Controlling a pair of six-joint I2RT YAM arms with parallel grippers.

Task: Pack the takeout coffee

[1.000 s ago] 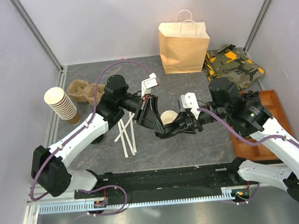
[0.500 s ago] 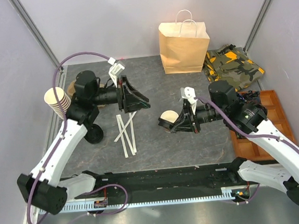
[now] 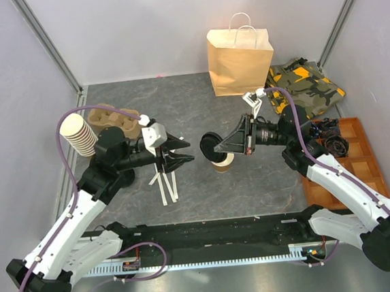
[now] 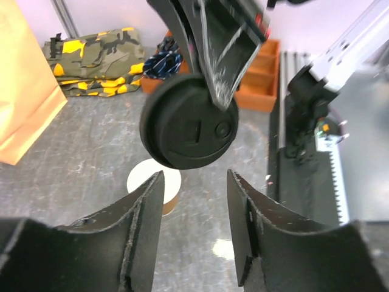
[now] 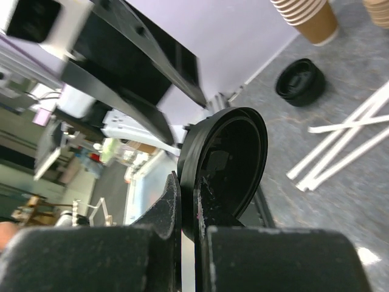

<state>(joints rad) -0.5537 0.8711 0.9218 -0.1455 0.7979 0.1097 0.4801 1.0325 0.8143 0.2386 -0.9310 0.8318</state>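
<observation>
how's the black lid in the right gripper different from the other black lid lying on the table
The held lid is pinched by its rim in the right gripper; the loose lid is gripped by nothing. The held lid stands on edge in the air; the loose lid lies flat on the table beside the stack of cups. Both are round and black.

We're seeing pale lilac walls (image 3: 137, 28) closing in beyond both the left gripper (image 3: 184, 154) and the right gripper (image 3: 219, 147), with aluminium posts (image 3: 46, 43) running up the far corners. Under both grippers we're looking at a dark grey mottled tabletop (image 3: 177, 100). In front of them, a black rail (image 3: 209, 230) is lying along the near edge. Light is falling evenly, soft shadows only.
</observation>
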